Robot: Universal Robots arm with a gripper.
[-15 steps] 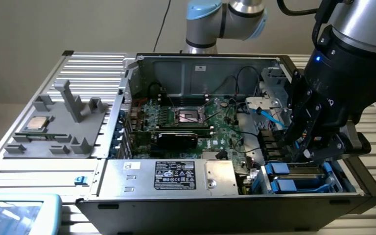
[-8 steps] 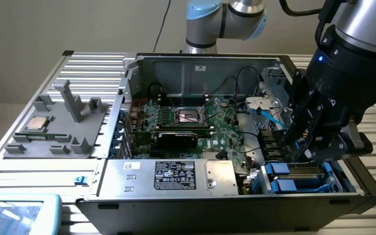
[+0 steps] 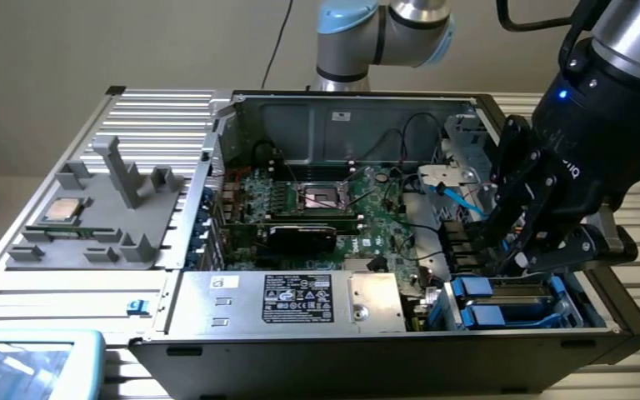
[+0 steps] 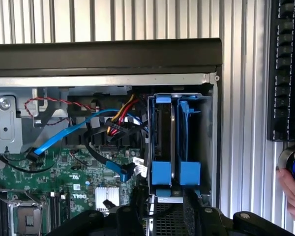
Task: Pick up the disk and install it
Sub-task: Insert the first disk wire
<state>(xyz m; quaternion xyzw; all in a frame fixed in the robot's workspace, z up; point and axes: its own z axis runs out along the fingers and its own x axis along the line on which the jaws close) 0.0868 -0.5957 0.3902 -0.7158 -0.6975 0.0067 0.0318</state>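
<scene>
The gripper hangs low at the lower right of the exterior view, right over the drive cage in the corner of the open computer case. Its two black fingers stand apart, and from what I can see there's nothing clamped between them.

The disk sits on edge in the cage, in the slot nearer the motherboard. It looks like a dark slab with a thin silver edge, capped at both ends by the blue tabs of its carrier. I can't see its label from here. A second blue carrier stands in the slot just beside it, and I can't tell whether that one has anything in it.

What worries me is how close the fingers are to those tabs. I reckon any sideways drift could catch one and tip the disk in its slot. I also can't tell whether it's pushed fully home. The blue cable and a bundle of red and yellow wires run right next to the cage and could get snagged. A person's hand rests on a round knob beyond the case.
</scene>
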